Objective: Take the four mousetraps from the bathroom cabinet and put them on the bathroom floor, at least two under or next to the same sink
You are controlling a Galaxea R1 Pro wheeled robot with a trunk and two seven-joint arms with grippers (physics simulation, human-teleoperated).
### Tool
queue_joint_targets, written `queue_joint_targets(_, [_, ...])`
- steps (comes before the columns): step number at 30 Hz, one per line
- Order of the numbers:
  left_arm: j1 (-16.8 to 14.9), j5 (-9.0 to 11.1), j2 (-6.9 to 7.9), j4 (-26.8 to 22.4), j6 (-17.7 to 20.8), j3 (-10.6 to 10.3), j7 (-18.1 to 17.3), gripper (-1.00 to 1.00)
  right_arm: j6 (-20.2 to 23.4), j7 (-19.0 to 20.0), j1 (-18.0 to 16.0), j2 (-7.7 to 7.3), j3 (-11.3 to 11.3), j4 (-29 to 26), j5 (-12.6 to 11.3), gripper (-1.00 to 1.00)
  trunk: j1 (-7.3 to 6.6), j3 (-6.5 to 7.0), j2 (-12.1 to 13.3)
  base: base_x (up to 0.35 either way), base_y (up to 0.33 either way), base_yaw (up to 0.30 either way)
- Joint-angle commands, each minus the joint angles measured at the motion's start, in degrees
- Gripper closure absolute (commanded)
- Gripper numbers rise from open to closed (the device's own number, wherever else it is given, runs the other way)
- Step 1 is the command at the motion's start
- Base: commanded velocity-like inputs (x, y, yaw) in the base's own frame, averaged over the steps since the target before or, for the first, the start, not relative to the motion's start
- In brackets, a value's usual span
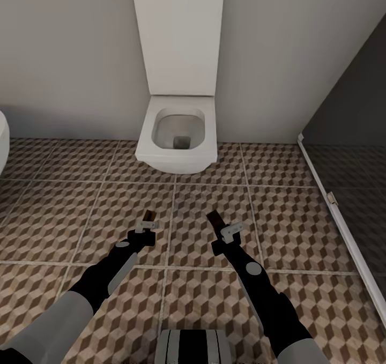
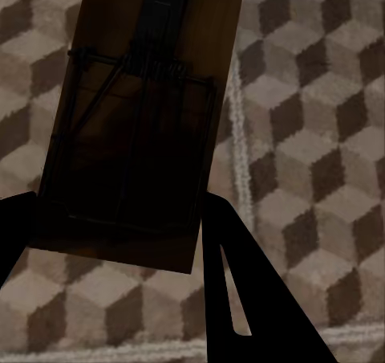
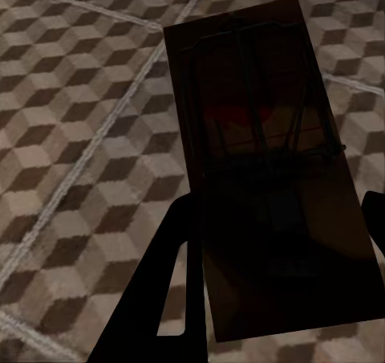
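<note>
Each end effector is clamped on a mousetrap above the patterned bathroom floor (image 1: pixel 300 192): left end effector (image 1: pixel 148 217) with the left mousetrap (image 2: pixel 144 114), right end effector (image 1: pixel 219 223) with the right mousetrap (image 3: pixel 265 154), near a white toilet (image 1: pixel 177 133).

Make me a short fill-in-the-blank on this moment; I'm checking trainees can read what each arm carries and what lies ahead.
1. The left gripper is shut on a ____.
2. The right gripper holds a mousetrap above the cube-patterned ____.
3. Straight ahead of both arms, against the wall, stands a white ____.
4. The mousetrap seen from the left wrist carries dark ____ on its board.

Missing words: mousetrap; floor; toilet; wire
</note>
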Motion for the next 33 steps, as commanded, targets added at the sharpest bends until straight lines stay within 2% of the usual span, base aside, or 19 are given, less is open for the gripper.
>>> queue_joint_targets(1, [0.0, 0.4, 0.1, -0.1, 0.2, -0.3, 0.6, 1.0, 0.3, 0.2, 0.0, 0.02, -0.1, -0.1, 0.6, 1.0, 0.21, -0.31, -0.4, 0.0, 0.0, 0.0])
queue_joint_targets(12, [0.0, 0.4, 0.14, -0.1, 0.2, -0.3, 0.6, 1.0, 0.3, 0.2, 0.0, 0.02, -0.1, -0.1, 0.6, 1.0, 2.63, -3.26, -4.8, 0.0, 0.0, 0.0])
queue_joint_targets(31, [0.0, 0.4, 0.37, 0.0, 0.2, -0.3, 0.6, 1.0, 0.3, 0.2, 0.0, 0.02, 0.0, -0.1, 0.6, 1.0, 3.12, -9.15, -5.1, 0.0, 0.0, 0.0])
queue_joint_targets(33, [0.0, 0.4, 0.39, 0.0, 0.2, -0.3, 0.6, 1.0, 0.3, 0.2, 0.0, 0.02, 0.0, -0.1, 0.6, 1.0, 3.12, -9.33, -5.1, 0.0, 0.0, 0.0])
